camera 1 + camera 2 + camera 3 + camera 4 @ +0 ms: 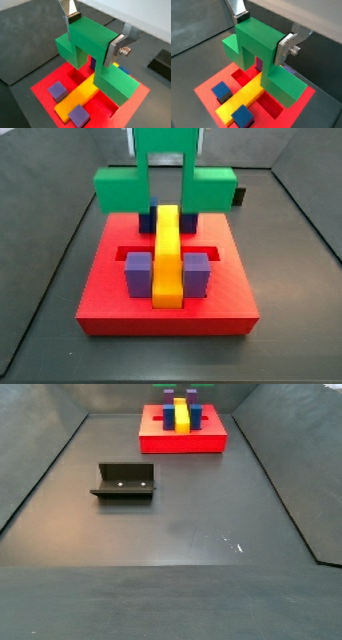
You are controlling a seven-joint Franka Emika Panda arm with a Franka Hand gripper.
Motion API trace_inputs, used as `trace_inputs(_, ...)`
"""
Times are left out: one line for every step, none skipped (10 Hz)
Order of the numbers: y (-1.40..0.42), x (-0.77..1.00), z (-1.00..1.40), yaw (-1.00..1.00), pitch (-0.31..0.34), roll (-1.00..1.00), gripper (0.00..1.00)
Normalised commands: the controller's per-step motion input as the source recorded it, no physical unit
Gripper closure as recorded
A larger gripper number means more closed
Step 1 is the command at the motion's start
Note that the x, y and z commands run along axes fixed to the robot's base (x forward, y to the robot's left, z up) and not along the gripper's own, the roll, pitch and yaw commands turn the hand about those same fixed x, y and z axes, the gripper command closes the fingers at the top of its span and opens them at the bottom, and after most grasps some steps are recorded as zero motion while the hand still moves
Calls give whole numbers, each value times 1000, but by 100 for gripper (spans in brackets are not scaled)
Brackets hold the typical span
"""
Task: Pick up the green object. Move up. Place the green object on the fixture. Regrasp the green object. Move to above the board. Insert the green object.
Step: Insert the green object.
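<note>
1. Where the dark floor (174,524) runs toward the far wall, the red board (168,300) lies flat at the far end of the enclosure in a side view, right of centre.
2. Board contents: a long yellow bar (167,258) runs near-to-far along the centre line; one purple block (139,273) sits just left of it and another purple block (198,273) just right of it. In a wrist view, open recesses (241,76) show in the red surface beside the bar.
3. Green object (163,186): held above the middle of the board, its two thick arms hanging down on either side of the yellow bar. It is clear of the board.
4. Fixture (124,481): stands on the floor, well apart from the board, nearer the camera and to the left.
5. Gripper (93,30): positioned over the middle of the board, with both silver fingers (119,46) pressed against opposite faces of the green object's top block, pinching it.
</note>
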Motion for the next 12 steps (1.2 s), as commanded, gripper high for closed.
trace_inputs(-89, 103, -594, 0, -113, 0, 100)
trace_inputs(0, 100, -554, 0, -79, 51, 100)
trace_inputs(0, 0, -440, 9, -36, 91, 100)
trace_inputs(0, 0, -340, 111, -11, 114, 100)
trace_inputs(0, 0, -123, 46, 0, 127, 100)
trace_inputs(0, 114, -151, 100, 0, 114, 100)
trace_inputs(0, 106, -189, 69, 0, 154, 100)
trace_inputs(0, 0, -177, 20, 0, 210, 100)
trace_inputs(0, 0, -120, 20, 0, 206, 100)
trace_inputs(0, 34, -131, 26, 0, 147, 100)
trace_inputs(0, 206, -289, 0, 0, 30, 100)
trace_inputs(0, 220, -317, 0, -13, 0, 100)
